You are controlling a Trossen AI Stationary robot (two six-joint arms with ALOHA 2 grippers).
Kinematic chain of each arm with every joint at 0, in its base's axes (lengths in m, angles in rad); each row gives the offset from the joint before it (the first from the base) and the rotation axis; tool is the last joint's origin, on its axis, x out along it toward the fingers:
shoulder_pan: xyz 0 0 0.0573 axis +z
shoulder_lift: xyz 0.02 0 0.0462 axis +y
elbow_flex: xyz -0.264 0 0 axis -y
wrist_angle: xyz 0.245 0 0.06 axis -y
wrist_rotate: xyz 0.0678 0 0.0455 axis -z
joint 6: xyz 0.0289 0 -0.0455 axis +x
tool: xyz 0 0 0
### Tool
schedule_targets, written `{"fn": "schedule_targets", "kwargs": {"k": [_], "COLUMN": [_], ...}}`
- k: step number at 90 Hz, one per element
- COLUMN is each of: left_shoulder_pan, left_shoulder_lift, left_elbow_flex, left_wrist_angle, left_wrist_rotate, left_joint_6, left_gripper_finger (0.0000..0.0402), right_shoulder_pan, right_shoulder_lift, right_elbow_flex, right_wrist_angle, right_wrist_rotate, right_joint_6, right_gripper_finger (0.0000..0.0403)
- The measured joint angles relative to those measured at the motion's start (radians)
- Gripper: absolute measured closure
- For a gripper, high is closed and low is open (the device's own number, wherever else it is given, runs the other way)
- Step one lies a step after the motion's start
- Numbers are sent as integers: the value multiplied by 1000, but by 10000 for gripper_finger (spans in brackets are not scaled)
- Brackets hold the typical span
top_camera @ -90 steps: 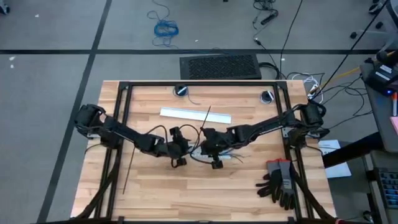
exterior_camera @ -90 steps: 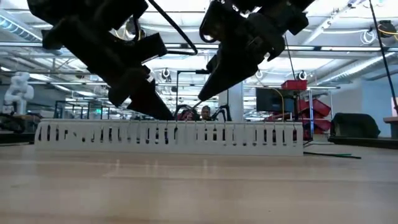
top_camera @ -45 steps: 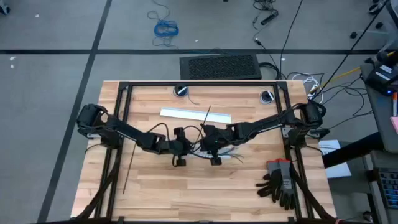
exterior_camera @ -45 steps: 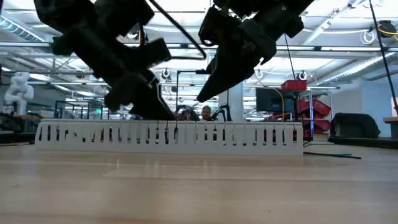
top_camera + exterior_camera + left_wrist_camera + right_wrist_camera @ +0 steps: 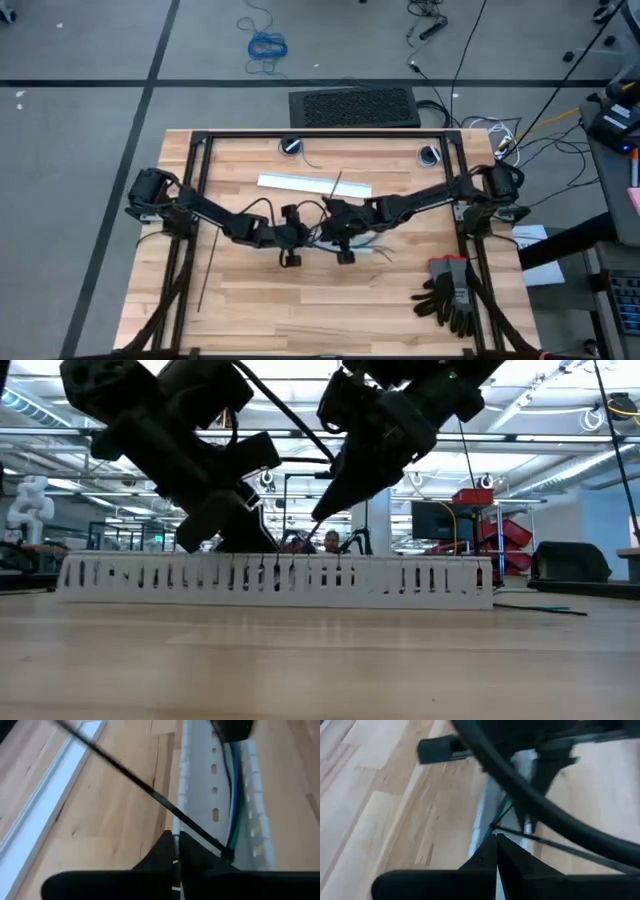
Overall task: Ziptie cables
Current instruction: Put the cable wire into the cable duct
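- The white slotted duct [image 5: 220,795] is serving as the landmark: the cables [image 5: 234,785], blue, green and reddish, are lying lengthwise inside its channel.
- The left gripper [image 5: 176,851] is hanging just over the middle stretch of the duct, its fingers pressed together with only a hairline between them; whether they are pinching the strip is hard to tell.
- A ziptie [image 5: 150,795] is running from the wires in that stretch of the duct, right beside the left fingertips, slanting up and away across the bare wood beside the duct.
- The right gripper [image 5: 496,845] is poised over the duct facing the left one, fingers closed to a point, with a thin black strip passing just at its tips; a firm grip is not visible.
- From above, both grippers [image 5: 318,236] are meeting near the duct's middle stretch, almost touching each other.
- A second ziptie [image 5: 209,270] is lying on the table well apart from the duct, on the left arm's side, untouched.
- The step in hand appears to be threading the ziptie around the wires.
- To do it well, the tip should be kept low and guided under the whole bundle, not between wires.
- One gripper should be steadying the strip near its head while the other feeds the tail, pulling gently so the wires are not dragged out of the duct.
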Motion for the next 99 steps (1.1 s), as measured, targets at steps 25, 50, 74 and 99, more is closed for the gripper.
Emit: {"fn": "schedule_targets", "kwargs": {"k": [25, 50, 74, 99], "left_shoulder_pan": [-9, -30, -89, -132], "left_shoulder_lift": [9, 96, 115, 117], "left_elbow_flex": [0, 5, 6, 6], "left_wrist_angle": [7, 60, 71, 64], "left_wrist_rotate": [-8, -33, -152, -214], "left_joint_6": [-22, -15, 121, 277], "left_gripper_finger": [396, 396, 396, 397], "right_shoulder_pan": [-57, -63, -62, -62], "right_shoulder_lift": [50, 108, 144, 145], "right_elbow_flex": [0, 0, 5, 5], "right_wrist_angle": [76, 78, 99, 87], "right_wrist_rotate": [-43, -53, -60, -56], "right_joint_6": [4, 19, 44, 52], "right_gripper_finger": [403, 403, 403, 403]}}
